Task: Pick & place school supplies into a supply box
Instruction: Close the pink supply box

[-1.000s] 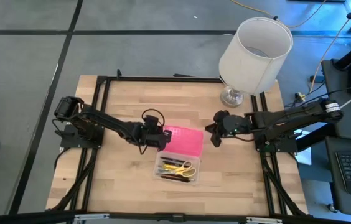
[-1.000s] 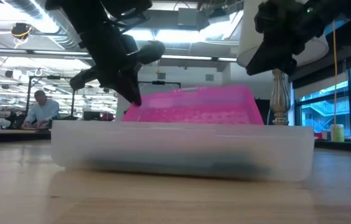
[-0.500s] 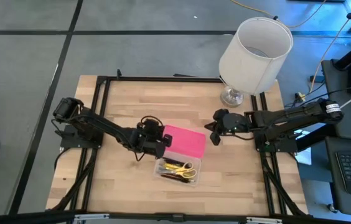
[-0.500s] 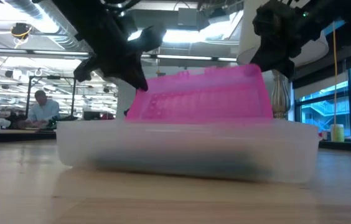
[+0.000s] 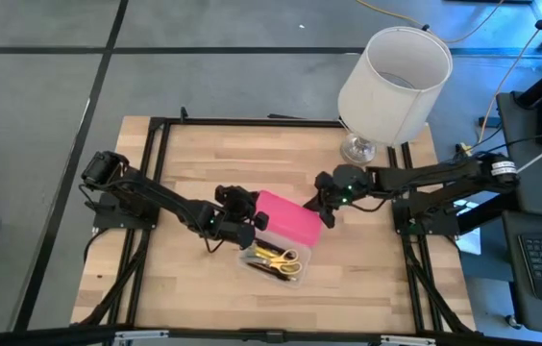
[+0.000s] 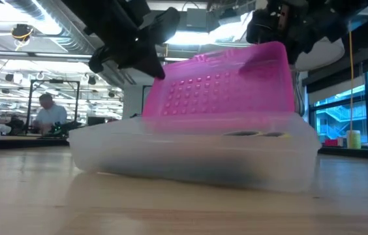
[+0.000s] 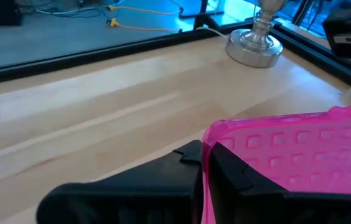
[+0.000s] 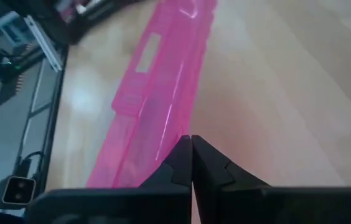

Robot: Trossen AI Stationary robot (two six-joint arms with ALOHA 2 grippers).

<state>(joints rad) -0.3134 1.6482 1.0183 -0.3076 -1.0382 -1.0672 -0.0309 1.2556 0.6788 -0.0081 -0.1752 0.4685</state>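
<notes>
**Pink lid half up, both grippers crowding the box**

So the supply box (image 5: 273, 261) is sitting near the middle of the table (image 5: 175, 163), a bit toward the front edge, and its hot-pink lid (image 5: 288, 218) is standing tilted up off the clear base rather than lying flat. Through the open side of the base I'm seeing the school supplies (image 5: 275, 259) lying inside: yellow scissor handles plus a few dark and orange pens, all bunched together in the tray.

The left gripper (image 5: 249, 217) is sitting right at the lid's left end. In its own wrist view the two dark fingers (image 7: 182, 163) are pressed together with the edge of the pink lid caught in the thin slot between them, so it's pinching the lid's corner.

The right gripper (image 5: 326, 207) is coming in from the other side, just beside the lid's right end near the top edge. Its fingers (image 8: 178, 163) are pressed tight together with nothing between them, and the pink lid is stretching away right in front of the tips. Whether the tips are actually touching the plastic, I can't tell.

The big white lamp (image 5: 392, 77) is standing at the back right corner of the table, well apart from the box. From table level, a person (image 6: 49, 116) is sitting at a desk far back in the room.
</notes>
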